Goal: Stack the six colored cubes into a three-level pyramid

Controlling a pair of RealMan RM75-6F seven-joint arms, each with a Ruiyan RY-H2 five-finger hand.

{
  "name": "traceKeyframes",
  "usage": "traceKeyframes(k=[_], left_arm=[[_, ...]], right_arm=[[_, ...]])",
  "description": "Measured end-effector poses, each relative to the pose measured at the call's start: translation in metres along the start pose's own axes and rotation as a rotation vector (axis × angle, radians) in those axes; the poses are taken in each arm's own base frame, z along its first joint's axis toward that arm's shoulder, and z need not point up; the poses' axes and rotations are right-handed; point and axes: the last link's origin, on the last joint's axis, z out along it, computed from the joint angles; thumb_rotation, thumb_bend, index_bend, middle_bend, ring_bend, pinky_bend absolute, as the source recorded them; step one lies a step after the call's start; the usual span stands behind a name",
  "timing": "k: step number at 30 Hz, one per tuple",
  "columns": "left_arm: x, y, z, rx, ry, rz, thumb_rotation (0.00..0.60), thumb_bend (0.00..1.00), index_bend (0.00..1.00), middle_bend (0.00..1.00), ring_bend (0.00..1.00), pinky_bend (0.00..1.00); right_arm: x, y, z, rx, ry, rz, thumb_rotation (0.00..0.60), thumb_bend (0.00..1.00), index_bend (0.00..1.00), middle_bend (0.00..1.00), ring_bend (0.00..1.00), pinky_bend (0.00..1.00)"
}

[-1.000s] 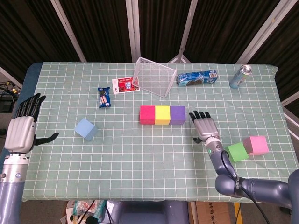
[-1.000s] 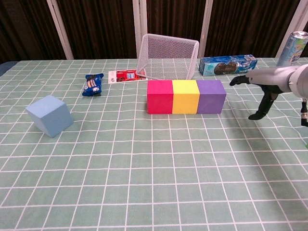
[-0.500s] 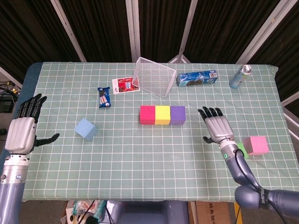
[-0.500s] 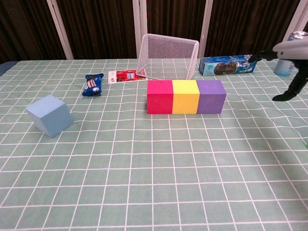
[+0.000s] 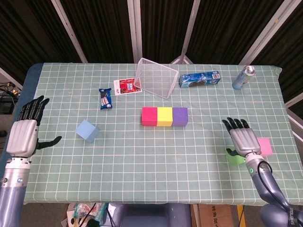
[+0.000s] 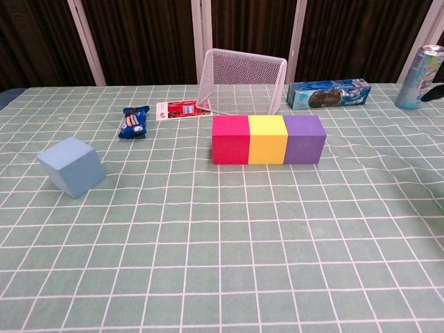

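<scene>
Base row of red cube [image 5: 149,116], yellow cube [image 5: 164,116] and purple cube [image 5: 180,116] is sitting mid-tabletop [image 5: 142,161], so I'm guessing second level is next. Right robot hand [image 5: 244,141] is hovering spread and empty over the green cube [image 5: 233,157] and pink cube [image 5: 264,146], hiding part of both; it needs to drop and grip one. Left robot hand [image 5: 24,135] is waiting open and empty, near the blue cube [image 5: 87,131].

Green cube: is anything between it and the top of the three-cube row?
Nothing visible. The cloth between the green cube, half under the right hand, and the row is bare; the pink cube lies farther right.
</scene>
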Motion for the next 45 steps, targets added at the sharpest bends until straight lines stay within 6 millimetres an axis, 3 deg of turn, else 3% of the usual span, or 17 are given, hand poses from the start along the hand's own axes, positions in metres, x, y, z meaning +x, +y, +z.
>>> traceKeyframes(k=[12,32,34,37,41,45], left_arm=[[0.0,0.001,-0.002,-0.007,-0.001,0.004,0.6,0.1,0.0,0.0,0.0,0.0],[-0.003,0.001,-0.002,-0.004,-0.006,0.012,0.6,0.1,0.0,0.0,0.0,0.0],[-0.003,0.001,-0.002,-0.003,-0.005,0.012,0.6,0.1,0.0,0.0,0.0,0.0],[-0.003,0.001,-0.002,-0.001,-0.003,0.012,0.6,0.1,0.0,0.0,0.0,0.0],[-0.003,0.0,-0.002,0.001,-0.004,0.012,0.6,0.1,0.0,0.0,0.0,0.0],[-0.003,0.0,-0.002,0.002,-0.004,0.011,0.6,0.1,0.0,0.0,0.0,0.0]], right_arm=[[-0.045,0.029,-0.019,-0.039,-0.116,-0.054,0.6,0.29,0.0,0.0,0.0,0.0],[-0.073,0.048,-0.006,-0.065,-0.173,-0.092,0.6,0.29,0.0,0.0,0.0,0.0],[-0.075,0.048,-0.004,-0.061,-0.168,-0.102,0.6,0.29,0.0,0.04,0.03,0.0],[-0.078,0.047,0.001,-0.052,-0.16,-0.107,0.6,0.29,0.02,0.19,0.12,0.0],[-0.08,0.046,0.004,-0.04,-0.147,-0.118,0.6,0.29,0.2,0.38,0.25,0.0],[-0.082,0.044,0.005,-0.029,-0.138,-0.125,0.6,0.29,0.28,0.43,0.3,0.0]])
